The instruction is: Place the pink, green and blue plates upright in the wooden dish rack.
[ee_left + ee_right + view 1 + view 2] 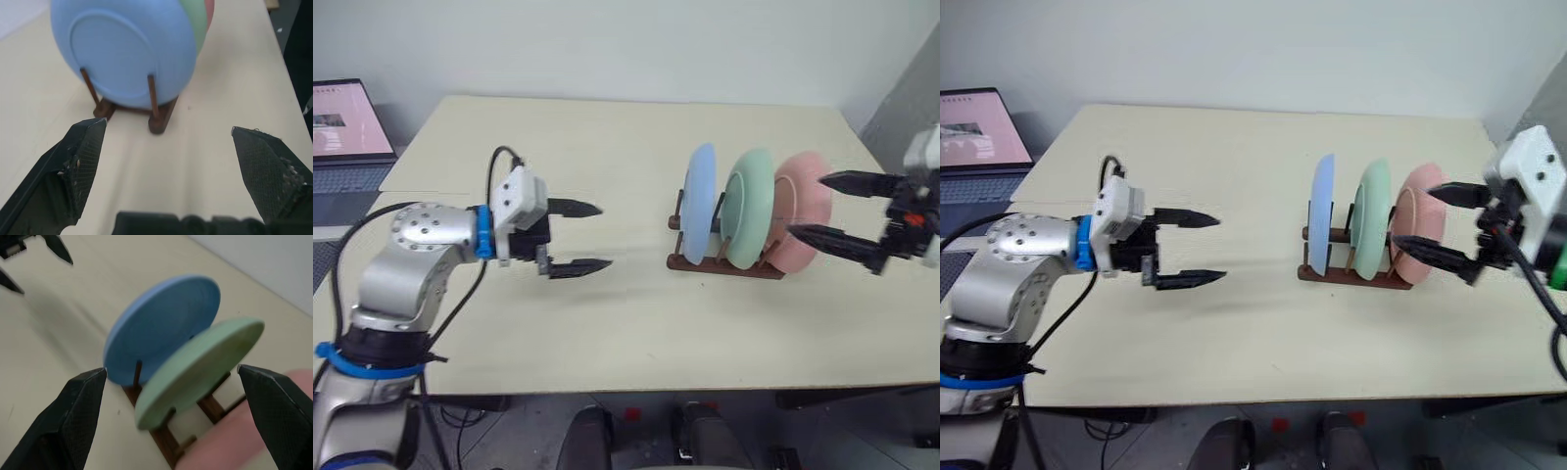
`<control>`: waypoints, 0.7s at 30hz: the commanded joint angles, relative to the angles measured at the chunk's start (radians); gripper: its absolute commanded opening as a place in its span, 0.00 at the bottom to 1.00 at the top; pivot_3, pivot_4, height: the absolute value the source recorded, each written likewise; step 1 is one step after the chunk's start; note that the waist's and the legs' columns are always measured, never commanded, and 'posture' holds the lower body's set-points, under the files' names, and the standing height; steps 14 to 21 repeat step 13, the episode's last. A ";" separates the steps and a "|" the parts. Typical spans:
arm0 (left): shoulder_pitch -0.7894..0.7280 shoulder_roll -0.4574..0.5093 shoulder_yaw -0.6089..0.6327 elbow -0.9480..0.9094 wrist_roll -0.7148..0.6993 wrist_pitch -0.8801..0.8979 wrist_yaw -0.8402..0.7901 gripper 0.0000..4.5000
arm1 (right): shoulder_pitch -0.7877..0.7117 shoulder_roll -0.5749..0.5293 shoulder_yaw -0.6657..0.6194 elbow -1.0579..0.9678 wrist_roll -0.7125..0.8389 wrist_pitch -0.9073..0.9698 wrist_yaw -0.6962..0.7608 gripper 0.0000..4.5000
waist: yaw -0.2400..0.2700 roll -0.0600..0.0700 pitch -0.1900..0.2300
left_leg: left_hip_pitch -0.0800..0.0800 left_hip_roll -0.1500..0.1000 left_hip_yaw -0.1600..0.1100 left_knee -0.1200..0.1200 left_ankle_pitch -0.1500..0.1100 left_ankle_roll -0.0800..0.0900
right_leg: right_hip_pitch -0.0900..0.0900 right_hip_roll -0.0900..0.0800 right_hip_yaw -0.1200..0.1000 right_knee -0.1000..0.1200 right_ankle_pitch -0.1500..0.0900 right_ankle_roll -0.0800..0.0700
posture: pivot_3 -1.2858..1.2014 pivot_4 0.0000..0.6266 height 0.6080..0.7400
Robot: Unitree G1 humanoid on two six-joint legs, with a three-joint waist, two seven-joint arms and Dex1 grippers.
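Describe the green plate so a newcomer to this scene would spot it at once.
On the cream table, look toward the robot's right side for the small dark wooden dish rack holding three plates on edge. The green plate is the middle one, standing between the blue plate on its left and the pink plate on its right, the only mint-green piece there.

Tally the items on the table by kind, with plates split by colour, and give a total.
Blue plate: 1
Green plate: 1
Pink plate: 1
Wooden dish rack: 1
Total: 4
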 commanded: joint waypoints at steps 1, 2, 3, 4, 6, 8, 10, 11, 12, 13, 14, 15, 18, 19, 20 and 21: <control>0.036 0.059 0.057 -0.025 0.044 -0.026 0.023 1.00 | 0.108 -0.065 -0.156 0.072 -0.252 -0.110 0.276 0.99 | 0.002 0.000 0.000 | 0.001 0.000 0.000 0.000 0.000 0.000 | 0.001 0.000 0.000 0.000 -0.002 -0.003 | 0.52 0.24 1.00; 0.047 0.065 0.067 -0.028 0.048 -0.030 0.034 1.00 | 0.136 -0.072 -0.173 0.094 -0.300 -0.140 0.327 0.99 | 0.002 0.000 0.000 | 0.002 0.000 0.000 0.000 0.000 0.000 | 0.001 0.000 0.000 0.000 -0.002 -0.004 | 0.52 0.24 1.00; 0.063 0.073 0.081 -0.035 0.050 -0.030 0.044 1.00 | 0.160 -0.079 -0.187 0.120 -0.350 -0.175 0.378 0.99 | 0.002 0.000 0.000 | 0.004 0.001 0.000 0.000 0.000 0.000 | 0.003 -0.001 0.000 0.000 -0.002 -0.005 | 0.52 0.24 1.00; 0.078 0.084 0.084 -0.044 0.058 -0.018 0.055 1.00 | 0.177 -0.085 -0.194 0.147 -0.391 -0.206 0.422 0.99 | 0.003 0.000 0.000 | 0.005 0.001 0.000 0.001 0.000 0.000 | 0.003 -0.002 0.000 0.000 -0.002 -0.005 | 0.52 0.24 1.00; 0.112 0.118 0.078 -0.069 0.102 0.009 0.088 1.00 | 0.195 -0.094 -0.200 0.215 -0.461 -0.269 0.499 0.99 | 0.002 0.000 0.000 | 0.005 0.001 0.000 0.001 0.000 0.000 | 0.004 -0.002 0.001 0.000 -0.002 -0.005 | 0.52 0.24 1.00; 0.143 0.137 0.093 -0.090 0.112 0.014 0.101 1.00 | 0.188 -0.106 -0.187 0.283 -0.511 -0.325 0.547 0.99 | 0.002 0.000 0.000 | 0.006 0.000 0.002 0.000 0.000 0.000 | 0.003 -0.003 0.001 0.000 -0.002 -0.005 | 0.52 0.24 1.00; 0.163 0.149 0.114 -0.104 0.106 0.023 0.112 1.00 | 0.169 -0.115 -0.162 0.332 -0.543 -0.373 0.578 0.99 | 0.002 0.000 0.000 | 0.006 0.000 0.003 0.000 0.000 0.000 | 0.003 -0.004 0.002 0.000 -0.002 -0.005 | 0.52 0.24 1.00; 0.167 0.152 0.120 -0.105 0.103 0.026 0.112 1.00 | 0.154 -0.117 -0.145 0.351 -0.547 -0.384 0.586 0.99 | 0.002 0.000 0.000 | 0.005 0.001 0.003 0.000 0.000 0.000 | 0.002 -0.004 0.001 0.000 -0.002 -0.005 | 0.52 0.24 1.00; 0.168 0.151 0.126 -0.106 0.097 0.028 0.113 1.00 | 0.143 -0.118 -0.130 0.368 -0.553 -0.400 0.593 0.99 | 0.002 0.000 0.000 | 0.005 0.001 0.003 -0.001 0.000 0.000 | 0.002 -0.003 0.001 0.000 -0.002 -0.005 | 0.52 0.24 1.00; 0.170 0.151 0.131 -0.108 0.086 0.035 0.110 1.00 | 0.133 -0.117 -0.114 0.381 -0.561 -0.414 0.598 0.99 | 0.002 0.000 0.000 | 0.005 0.001 0.003 -0.001 0.000 0.000 | 0.002 -0.003 0.001 0.000 -0.002 -0.005 | 0.52 0.24 1.00; 0.170 0.151 0.131 -0.108 0.086 0.035 0.110 1.00 | 0.133 -0.117 -0.114 0.381 -0.561 -0.414 0.598 0.99 | 0.002 0.000 0.000 | 0.005 0.001 0.003 -0.001 0.000 0.000 | 0.002 -0.003 0.001 0.000 -0.002 -0.005 | 0.52 0.24 1.00; 0.170 0.151 0.131 -0.108 0.086 0.035 0.110 1.00 | 0.133 -0.117 -0.114 0.381 -0.561 -0.414 0.598 0.99 | 0.002 0.000 0.000 | 0.005 0.001 0.003 -0.001 0.000 0.000 | 0.002 -0.003 0.001 0.000 -0.002 -0.005 | 0.52 0.24 1.00; 0.170 0.151 0.131 -0.108 0.086 0.035 0.110 1.00 | 0.133 -0.117 -0.114 0.381 -0.561 -0.414 0.598 0.99 | 0.002 0.000 0.000 | 0.005 0.001 0.003 -0.001 0.000 0.000 | 0.002 -0.003 0.001 0.000 -0.002 -0.005 | 0.52 0.24 1.00; 0.170 0.151 0.131 -0.108 0.086 0.035 0.110 1.00 | 0.133 -0.117 -0.114 0.381 -0.561 -0.414 0.598 0.99 | 0.002 0.000 0.000 | 0.005 0.001 0.003 -0.001 0.000 0.000 | 0.002 -0.003 0.001 0.000 -0.002 -0.005 | 0.52 0.24 1.00; 0.170 0.151 0.131 -0.108 0.086 0.035 0.110 1.00 | 0.133 -0.117 -0.114 0.381 -0.561 -0.414 0.598 0.99 | 0.002 0.000 0.000 | 0.005 0.001 0.003 -0.001 0.000 0.000 | 0.002 -0.003 0.001 0.000 -0.002 -0.005 | 0.52 0.24 1.00; 0.170 0.151 0.131 -0.108 0.086 0.035 0.110 1.00 | 0.133 -0.117 -0.114 0.381 -0.561 -0.414 0.598 0.99 | 0.002 0.000 0.000 | 0.005 0.001 0.003 -0.001 0.000 0.000 | 0.002 -0.003 0.001 0.000 -0.002 -0.005 | 0.52 0.24 1.00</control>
